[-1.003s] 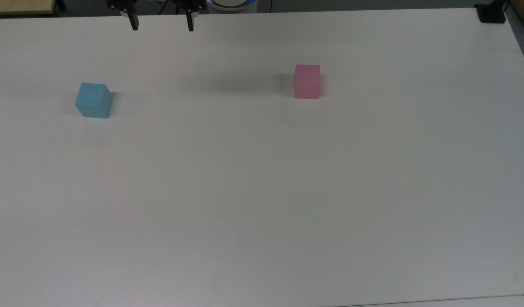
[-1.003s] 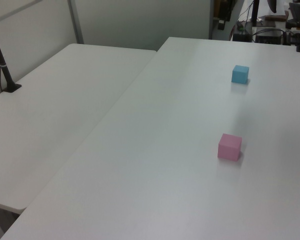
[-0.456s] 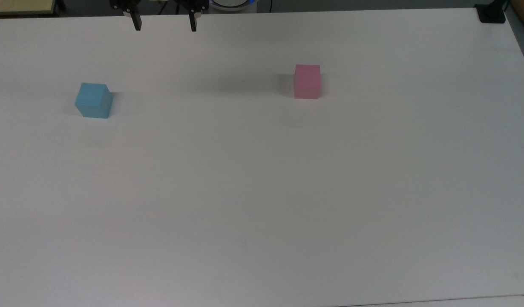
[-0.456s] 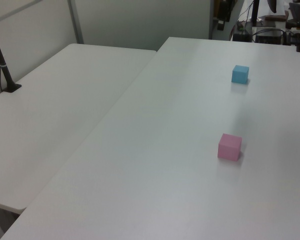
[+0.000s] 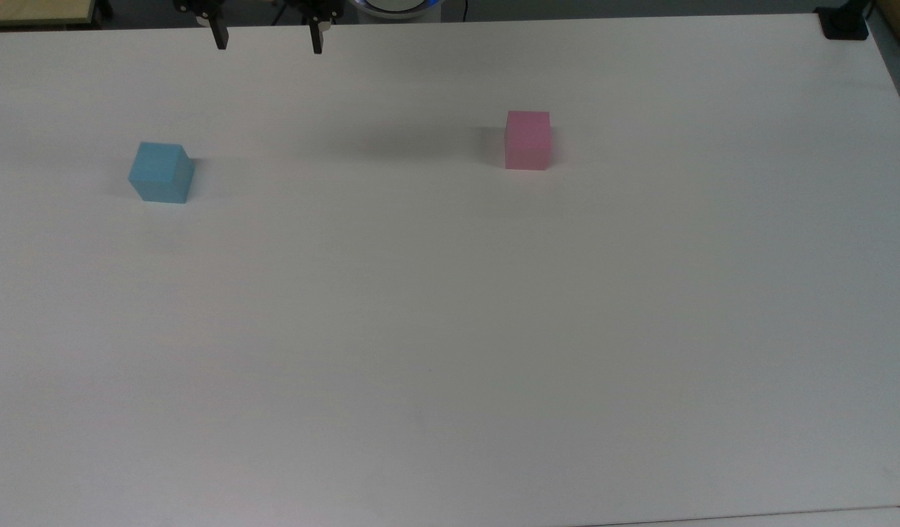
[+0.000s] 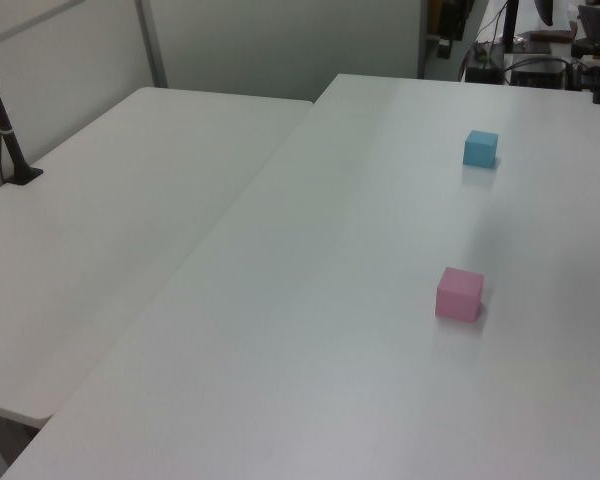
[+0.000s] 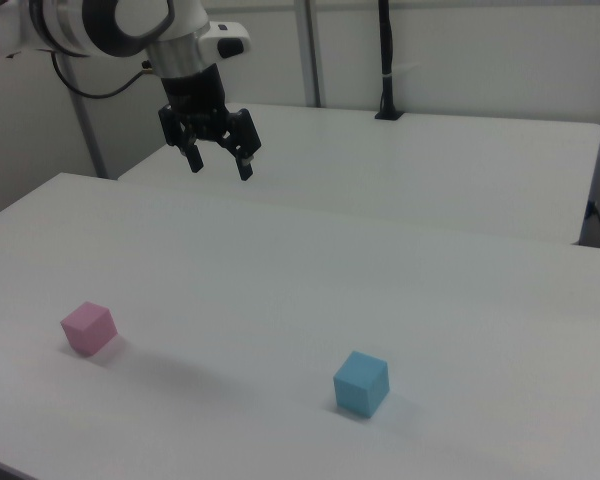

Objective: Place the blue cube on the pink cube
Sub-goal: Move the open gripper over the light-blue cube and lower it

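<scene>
A: Where was the blue cube [image 5: 161, 173]?

B: It sat flat on the white worktop [image 5: 450, 329], toward the top view's left, turned a little so one corner faced the camera. In the right view it lay near the front edge, on the right view's right.

A: And the pink cube [image 5: 527, 140]?

B: Also on the worktop, well apart from the blue one, toward the top view's right. In the left view the pink cube [image 6: 459, 294] was the nearer of the two, with the blue cube [image 6: 480, 148] farther back.

A: What about the gripper [image 7: 219, 164]?

B: It hung in the air above the worktop, fingers [image 7: 246, 168] spread wide with nothing between them, touching neither cube. In the top view it showed at the upper edge.
</scene>
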Motion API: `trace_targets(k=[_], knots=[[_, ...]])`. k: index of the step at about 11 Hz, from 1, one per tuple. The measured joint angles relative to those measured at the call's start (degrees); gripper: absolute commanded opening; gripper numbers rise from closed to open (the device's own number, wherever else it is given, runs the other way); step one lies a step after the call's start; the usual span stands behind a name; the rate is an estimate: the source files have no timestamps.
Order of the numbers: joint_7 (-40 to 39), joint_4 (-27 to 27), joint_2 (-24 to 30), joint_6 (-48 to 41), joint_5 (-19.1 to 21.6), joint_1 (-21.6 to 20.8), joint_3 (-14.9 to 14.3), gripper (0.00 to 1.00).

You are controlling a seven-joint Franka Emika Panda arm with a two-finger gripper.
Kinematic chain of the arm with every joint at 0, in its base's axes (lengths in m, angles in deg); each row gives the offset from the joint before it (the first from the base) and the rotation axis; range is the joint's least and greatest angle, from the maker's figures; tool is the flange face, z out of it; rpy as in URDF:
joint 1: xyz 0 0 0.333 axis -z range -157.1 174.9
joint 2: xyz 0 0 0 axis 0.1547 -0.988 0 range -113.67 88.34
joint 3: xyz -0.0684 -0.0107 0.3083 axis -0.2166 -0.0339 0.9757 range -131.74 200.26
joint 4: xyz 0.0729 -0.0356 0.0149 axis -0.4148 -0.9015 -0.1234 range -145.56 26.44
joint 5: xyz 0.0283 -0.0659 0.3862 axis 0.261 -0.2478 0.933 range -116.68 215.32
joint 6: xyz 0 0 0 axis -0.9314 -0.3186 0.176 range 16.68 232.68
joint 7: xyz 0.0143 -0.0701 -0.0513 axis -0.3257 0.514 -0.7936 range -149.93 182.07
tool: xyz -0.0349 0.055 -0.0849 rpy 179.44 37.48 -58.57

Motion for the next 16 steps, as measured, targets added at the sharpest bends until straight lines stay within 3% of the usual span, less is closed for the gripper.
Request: trace_targets(k=[3, 6, 9, 12, 14, 16], knots=[[0.0, 0.0, 0.0, -0.3, -0.5, 0.2, -0.1, 1.0], [0.0, -1.1, 0.1, -0.9, -5.0, 1.3, -0.2, 1.0], [-1.7, -3.1, 0.1, -0.9, -5.4, 5.4, -0.5, 1.0], [-7.5, -7.1, 0.1, 1.2, -5.5, 7.6, -5.4, 1.0], [-7.9, -12.5, 0.0, 9.6, -4.0, 7.7, -8.3, 1.0], [-7.9, -19.1, -0.5, 18.3, -3.6, 7.7, -9.3, 1.0]])
